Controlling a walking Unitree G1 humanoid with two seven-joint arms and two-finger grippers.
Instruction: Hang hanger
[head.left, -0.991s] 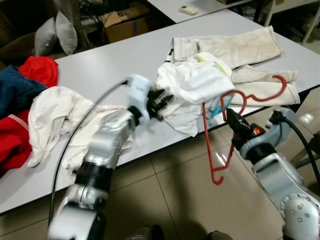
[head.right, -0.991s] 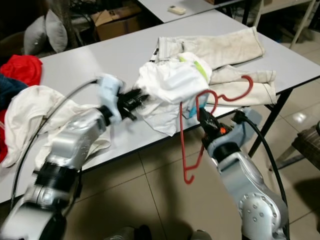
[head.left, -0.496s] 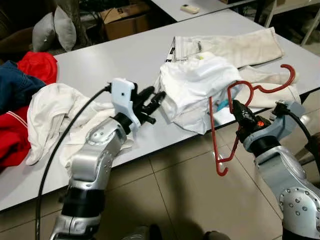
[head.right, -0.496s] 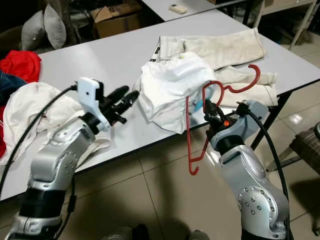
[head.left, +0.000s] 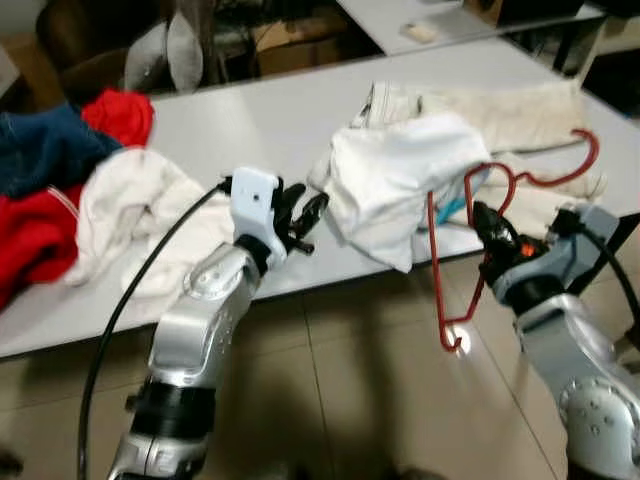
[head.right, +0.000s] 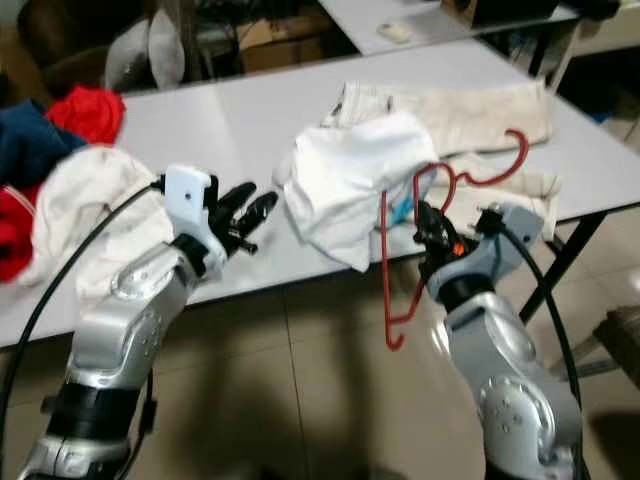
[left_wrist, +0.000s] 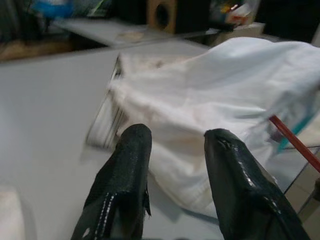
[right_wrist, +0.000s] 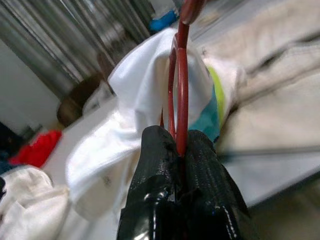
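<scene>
A red hanger carries a white garment draped over its left side, above the front edge of the grey table. Its hook points right, over beige clothes. My right gripper is shut on the hanger's red wire, to the right of the garment. My left gripper hovers over the table just left of the garment, open and holding nothing; its black fingers point at the white cloth.
Beige trousers lie at the back right of the table. A cream cloth, red garments and a dark blue one pile at the left. Tiled floor lies below the table's front edge. Cushions and a cardboard box stand behind.
The left gripper has let go of the white garment and drawn back left, open. The right gripper still holds the hanger, lifted slightly with the garment. The camera has shifted.
</scene>
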